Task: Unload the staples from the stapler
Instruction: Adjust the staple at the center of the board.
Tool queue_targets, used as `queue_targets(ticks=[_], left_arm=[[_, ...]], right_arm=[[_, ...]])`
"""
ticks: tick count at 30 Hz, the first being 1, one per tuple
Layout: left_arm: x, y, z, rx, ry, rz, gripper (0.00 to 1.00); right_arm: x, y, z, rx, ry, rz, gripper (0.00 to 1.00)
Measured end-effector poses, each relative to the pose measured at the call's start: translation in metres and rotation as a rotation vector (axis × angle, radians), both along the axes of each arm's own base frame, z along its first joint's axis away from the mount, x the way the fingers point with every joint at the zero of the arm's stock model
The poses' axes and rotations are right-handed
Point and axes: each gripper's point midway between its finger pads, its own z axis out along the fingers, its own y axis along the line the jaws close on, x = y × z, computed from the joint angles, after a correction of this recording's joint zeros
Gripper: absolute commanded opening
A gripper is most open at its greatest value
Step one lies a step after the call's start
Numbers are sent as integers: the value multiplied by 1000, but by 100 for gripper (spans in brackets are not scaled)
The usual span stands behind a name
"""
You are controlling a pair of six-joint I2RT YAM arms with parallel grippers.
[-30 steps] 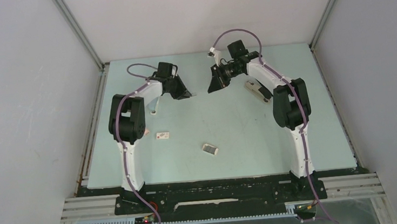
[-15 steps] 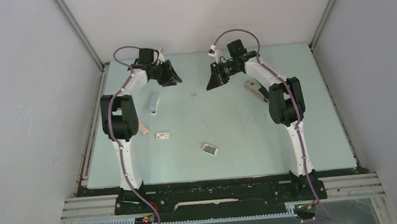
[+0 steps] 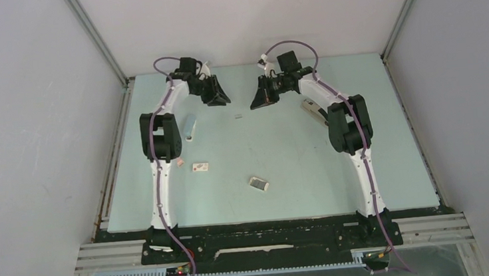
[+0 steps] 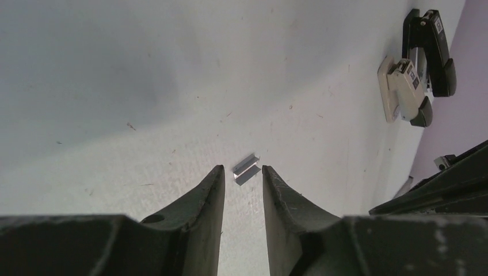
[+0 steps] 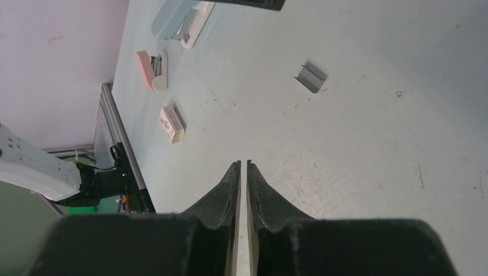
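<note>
— Left end effector (image 4: 243, 171), how does it stand?
— Fingers parted, with nothing between them. It hangs above the far side of the tabletop (image 3: 311, 172), angled down toward the middle.
— And the right end effector (image 5: 242, 165)?
— Its fingers are pressed almost together, with only a thin slit showing, and they grip nothing. It too hangs over the far part of the tabletop, facing the left one.
— Where are the staples (image 3: 239, 117)?
— They lie flat on the tabletop as a short silver-grey strip, between the two end effectors and a little nearer the arm bases than either. No finger touches them. From the left wrist they show just past the fingertips, in line with the gap. From the right wrist they lie well ahead of the tips and off to the right.
— What else is around?
— A light blue stapler (image 3: 189, 127) lies near the left arm, with a small pink stapler (image 3: 180, 161) and a small white box (image 3: 200, 166) nearer the bases. A black and a beige stapler (image 4: 400, 92) lie by the right arm, which partly hides them from above. They are two separate staplers. A white-and-grey box (image 3: 258, 184) sits near the middle, well apart from the staples.
</note>
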Motion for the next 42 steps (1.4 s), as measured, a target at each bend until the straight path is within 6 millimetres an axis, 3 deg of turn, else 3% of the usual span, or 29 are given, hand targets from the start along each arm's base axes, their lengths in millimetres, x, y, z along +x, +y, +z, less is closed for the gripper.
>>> queue_targets(ticks=[6,17,29,42], left_arm=[[-7,-7,-15,-55,88,12,25],[-10,-18,-22,-77,143,40,22],[-19,-27,-38,-64,187,28,22],[-26,-31,-40,-64,223,27,22]], right_arm=[[-3,3,-8,19,72,-38,13],[-8,-3,-25,38,160,-79,11],[-4,-7,-4,85,139,-93,10],[-5,-10,-7,95,157,-108,10]])
